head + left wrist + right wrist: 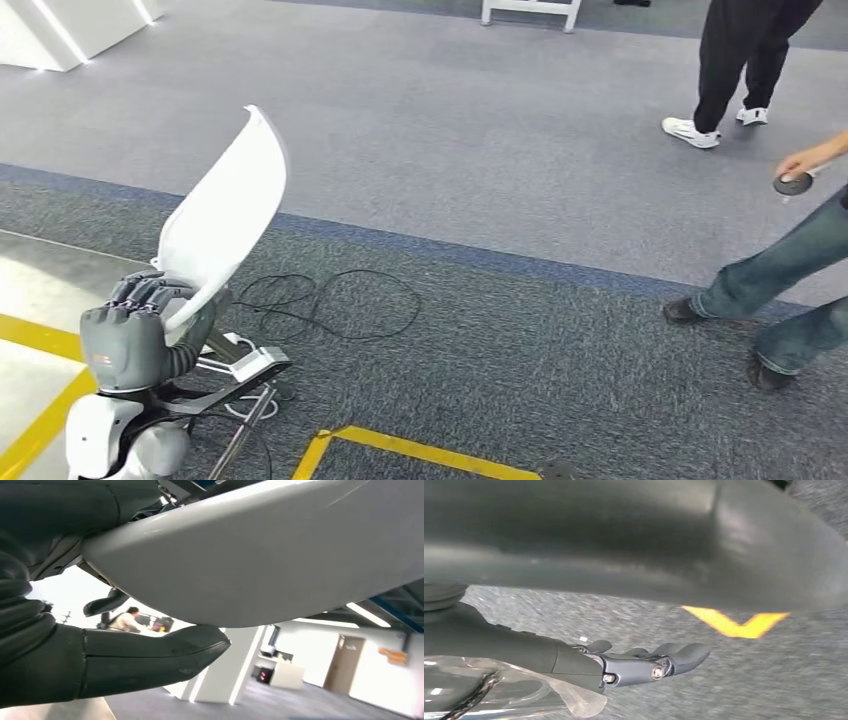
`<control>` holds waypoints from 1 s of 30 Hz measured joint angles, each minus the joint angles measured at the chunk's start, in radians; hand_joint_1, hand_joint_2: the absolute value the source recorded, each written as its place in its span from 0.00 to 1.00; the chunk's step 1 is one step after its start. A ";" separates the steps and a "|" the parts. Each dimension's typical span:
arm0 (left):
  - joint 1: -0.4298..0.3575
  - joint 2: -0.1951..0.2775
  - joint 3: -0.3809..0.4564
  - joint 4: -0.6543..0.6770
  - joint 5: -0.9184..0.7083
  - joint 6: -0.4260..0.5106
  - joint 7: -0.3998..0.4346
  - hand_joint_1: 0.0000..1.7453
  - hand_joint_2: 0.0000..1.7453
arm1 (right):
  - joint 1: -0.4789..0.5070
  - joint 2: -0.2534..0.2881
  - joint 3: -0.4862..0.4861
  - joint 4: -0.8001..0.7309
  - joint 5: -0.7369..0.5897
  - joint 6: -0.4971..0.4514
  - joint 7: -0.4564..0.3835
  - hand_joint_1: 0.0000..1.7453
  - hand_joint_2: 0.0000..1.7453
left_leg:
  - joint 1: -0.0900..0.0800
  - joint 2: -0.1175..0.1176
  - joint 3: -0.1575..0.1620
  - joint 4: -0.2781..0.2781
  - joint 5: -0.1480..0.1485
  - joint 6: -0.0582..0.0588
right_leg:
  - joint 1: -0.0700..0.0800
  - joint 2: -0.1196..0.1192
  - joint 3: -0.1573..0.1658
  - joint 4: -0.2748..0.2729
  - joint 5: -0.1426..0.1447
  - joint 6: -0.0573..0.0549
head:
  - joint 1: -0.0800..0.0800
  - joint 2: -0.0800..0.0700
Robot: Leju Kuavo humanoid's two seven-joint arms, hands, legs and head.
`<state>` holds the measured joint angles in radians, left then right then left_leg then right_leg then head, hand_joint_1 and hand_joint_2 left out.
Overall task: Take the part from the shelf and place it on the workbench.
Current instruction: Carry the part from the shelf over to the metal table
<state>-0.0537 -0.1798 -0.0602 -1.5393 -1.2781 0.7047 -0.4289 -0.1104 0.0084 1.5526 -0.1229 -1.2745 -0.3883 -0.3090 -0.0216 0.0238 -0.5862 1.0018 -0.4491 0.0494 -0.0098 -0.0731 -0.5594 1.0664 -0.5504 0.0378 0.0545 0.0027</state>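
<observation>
- Left hand [128,335]: fingers wrapped on lower edge of white curved part [225,215], held upright, near left.
- Right hand [644,662]: fingers loosely extended, holding nothing, above carpet.
- Step, judged: carrying; workbench unseen, next needs turning toward it.

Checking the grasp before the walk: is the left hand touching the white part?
Touching. In the head view the left hand wraps the lower edge of the white curved part; the left wrist view shows its thumb against the part's underside.

black cable [330,305] coiled on grey carpet [480,150] | yellow floor tape [420,450] | person's white shoes [690,132]
</observation>
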 joint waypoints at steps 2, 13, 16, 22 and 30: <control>-0.004 -0.002 -0.001 0.001 -0.004 0.000 0.003 1.00 1.00 | 0.002 0.000 0.000 0.000 -0.001 0.000 0.000 0.00 0.00 | 0.005 -0.024 0.003 -0.003 0.002 0.005 | -0.003 0.059 -0.064 0.120 -0.050 0.006 | 0.003 0.000; -0.001 0.006 -0.001 0.006 -0.018 -0.001 0.033 1.00 1.00 | 0.008 0.000 0.000 0.000 -0.002 0.001 -0.009 0.00 0.00 | 0.023 -0.167 -0.014 0.031 -0.017 -0.037 | -0.018 0.134 -0.024 -0.033 0.058 0.003 | 0.004 0.000; -0.004 0.011 -0.001 0.006 -0.019 0.000 0.034 1.00 1.00 | 0.008 0.000 0.000 0.000 -0.001 0.002 -0.010 0.00 0.00 | 0.020 -0.090 -0.055 0.117 -0.062 -0.050 | -0.017 0.094 -0.012 -0.041 0.055 -0.015 | -0.003 0.000; -0.002 0.016 -0.001 0.006 -0.019 -0.001 0.035 1.00 1.00 | 0.010 0.000 0.000 0.000 0.000 0.002 -0.011 0.00 0.00 | 0.020 -0.019 -0.117 0.217 -0.050 -0.047 | -0.008 0.008 0.009 -0.042 0.035 -0.025 | -0.006 0.000; -0.013 0.018 -0.004 0.007 -0.022 0.000 0.035 1.00 1.00 | 0.003 0.001 0.000 0.000 0.002 0.001 -0.016 0.00 0.00 | -0.001 0.018 -0.019 0.007 0.005 -0.001 | -0.002 -0.023 0.022 -0.025 -0.004 0.009 | -0.007 0.000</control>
<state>-0.0664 -0.1621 -0.0641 -1.5327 -1.2999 0.7047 -0.3934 -0.1071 0.0096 1.5526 -0.1228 -1.2720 -0.3872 -0.3249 -0.0226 0.0415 -0.6049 1.0090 -0.4440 0.0485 -0.0120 -0.0965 -0.5376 1.0415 -0.5545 0.0466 0.0475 0.0027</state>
